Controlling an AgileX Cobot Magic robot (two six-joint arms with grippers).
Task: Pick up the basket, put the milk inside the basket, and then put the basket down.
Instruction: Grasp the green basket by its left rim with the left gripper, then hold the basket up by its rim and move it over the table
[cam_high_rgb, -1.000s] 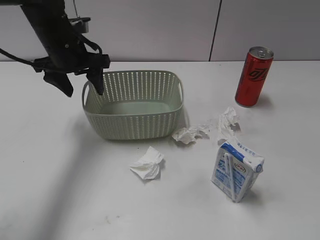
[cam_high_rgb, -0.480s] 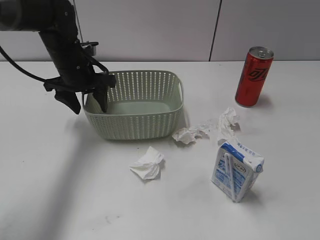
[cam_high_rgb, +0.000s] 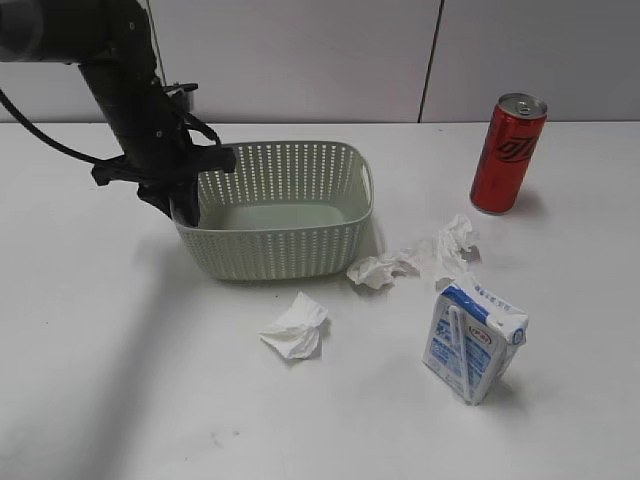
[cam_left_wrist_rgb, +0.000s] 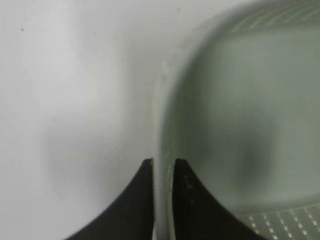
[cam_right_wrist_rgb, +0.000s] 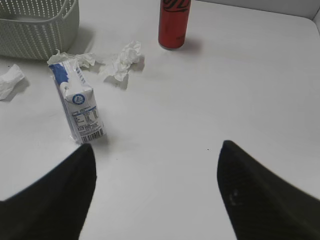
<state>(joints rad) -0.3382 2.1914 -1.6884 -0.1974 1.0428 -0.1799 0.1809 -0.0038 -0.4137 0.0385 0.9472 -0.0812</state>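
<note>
On the white worktop (cam_high_rgb: 90, 380): one perforated plastic basket (cam_high_rgb: 285, 235), rim pinched by my left pincer (cam_left_wrist_rgb: 163, 167); one gable-topped milk (cam_high_rgb: 470, 340) carton; one red can (cam_high_rgb: 507, 153); three crumpled tissues (cam_high_rgb: 296, 328); right pincer (cam_right_wrist_rgb: 155, 187) spread.

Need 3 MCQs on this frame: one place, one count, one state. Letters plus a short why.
1. Where is the left pincer?
A. at the basket's left rim
B. over the can
C. beside the milk

2. How many crumpled tissues lie on the table?
A. one
B. three
C. five

3. How is the milk?
A. lying flat
B. inside the basket
C. upright on the table

A: left wrist view shows its fingers astride the wall of the basket.
B: one in front of the basket, two to its right.
C: it stands alone on the table.
</note>
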